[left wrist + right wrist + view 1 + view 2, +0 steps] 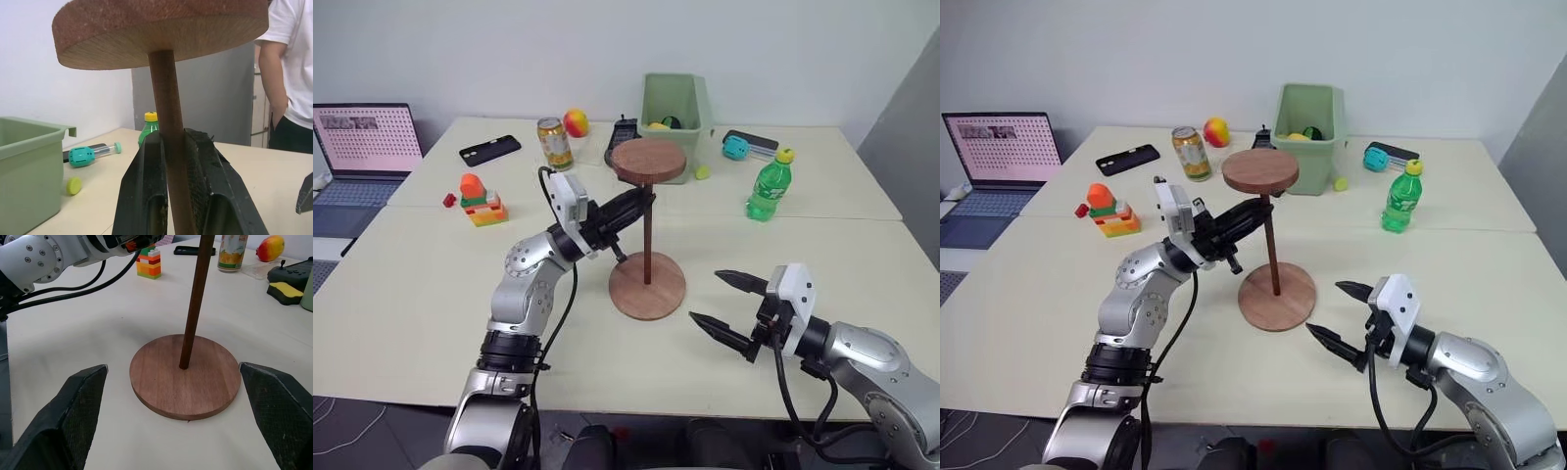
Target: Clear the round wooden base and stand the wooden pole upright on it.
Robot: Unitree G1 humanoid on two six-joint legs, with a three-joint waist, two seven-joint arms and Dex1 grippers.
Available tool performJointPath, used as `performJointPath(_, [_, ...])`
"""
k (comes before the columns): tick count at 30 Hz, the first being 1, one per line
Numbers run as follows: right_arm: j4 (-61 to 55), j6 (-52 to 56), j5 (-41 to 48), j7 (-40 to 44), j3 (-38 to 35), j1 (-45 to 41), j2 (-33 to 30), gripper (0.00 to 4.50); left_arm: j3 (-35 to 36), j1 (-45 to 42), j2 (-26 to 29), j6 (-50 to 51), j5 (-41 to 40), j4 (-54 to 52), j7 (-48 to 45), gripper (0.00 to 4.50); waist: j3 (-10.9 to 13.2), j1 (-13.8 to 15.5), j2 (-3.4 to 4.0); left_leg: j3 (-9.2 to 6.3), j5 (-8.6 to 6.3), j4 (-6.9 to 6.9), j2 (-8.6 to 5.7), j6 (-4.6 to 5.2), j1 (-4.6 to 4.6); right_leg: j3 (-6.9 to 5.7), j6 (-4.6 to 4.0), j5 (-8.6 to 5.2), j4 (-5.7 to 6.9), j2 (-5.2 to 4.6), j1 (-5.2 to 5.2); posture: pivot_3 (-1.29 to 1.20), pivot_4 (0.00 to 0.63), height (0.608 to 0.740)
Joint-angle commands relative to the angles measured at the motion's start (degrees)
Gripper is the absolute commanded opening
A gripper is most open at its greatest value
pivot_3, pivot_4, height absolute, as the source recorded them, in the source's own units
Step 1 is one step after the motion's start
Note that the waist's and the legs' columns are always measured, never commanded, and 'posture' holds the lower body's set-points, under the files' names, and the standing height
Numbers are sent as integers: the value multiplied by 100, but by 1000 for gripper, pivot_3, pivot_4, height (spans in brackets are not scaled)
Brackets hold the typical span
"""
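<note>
At the centre of the table (431, 304), the round wooden base (647, 286) lies flat and bare, and the wooden pole (648, 240) stands upright in its middle, disc end on top. The pole looks stiff and light but top-heavy, so a hold on the upper shaft seems wise. The left gripper (628, 208) reaches in from nine o'clock, nearly level, fingers closed on the shaft. The right gripper (726, 306) waits at four o'clock of the base, spread wide, holding nothing.
</note>
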Motion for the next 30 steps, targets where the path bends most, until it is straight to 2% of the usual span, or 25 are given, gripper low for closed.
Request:
performJointPath(1, [-158,35,112,-53,-80,-54,16,4500,-422,501,324,228,662,452,-137,217,-24,0,5,0,-2,0,1,1,2,-1,1,-1,-2,1,4,0,150,740])
performJointPath(11, [-139,111,125,-94,-43,-144,62,4500,-439,735,732,356,654,476,-205,217,-95,0,29,-2,-8,-2,7,2,11,7,26,-18,-9,2,12,0,150,740])
performJointPath(17, [-118,128,169,-101,-47,-169,54,4500,-389,662,688,367,617,631,-109,217,-104,0,30,-2,-9,-11,8,1,12,13,24,-21,-12,3,12,0,150,740])
performJointPath(25, [-55,130,187,-59,-51,-261,31,4500,-113,441,664,601,14,135,-321,217,-80,-7,28,0,-9,-31,11,0,12,17,20,-26,-20,3,9,0,150,740])
performJointPath(27, [-11,109,167,-40,-22,-301,40,4500,-93,365,723,683,0,31,-329,920,-76,-7,22,1,-8,-51,8,-1,12,16,20,-26,-29,4,1,0,150,740])
performJointPath(28, [3,101,161,-33,-13,-310,43,4500,-83,346,738,731,-26,-13,-341,1010,-71,-18,31,1,-8,-66,8,-2,12,16,20,-25,-38,4,-2,0,150,740])
performJointPath(30, [42,71,144,-6,4,-325,45,4500,-60,294,773,882,-77,-158,-332,1465,-17,-23,27,12,-8,-78,5,-2,-3,23,19,-25,-37,5,-39,0,150,740])
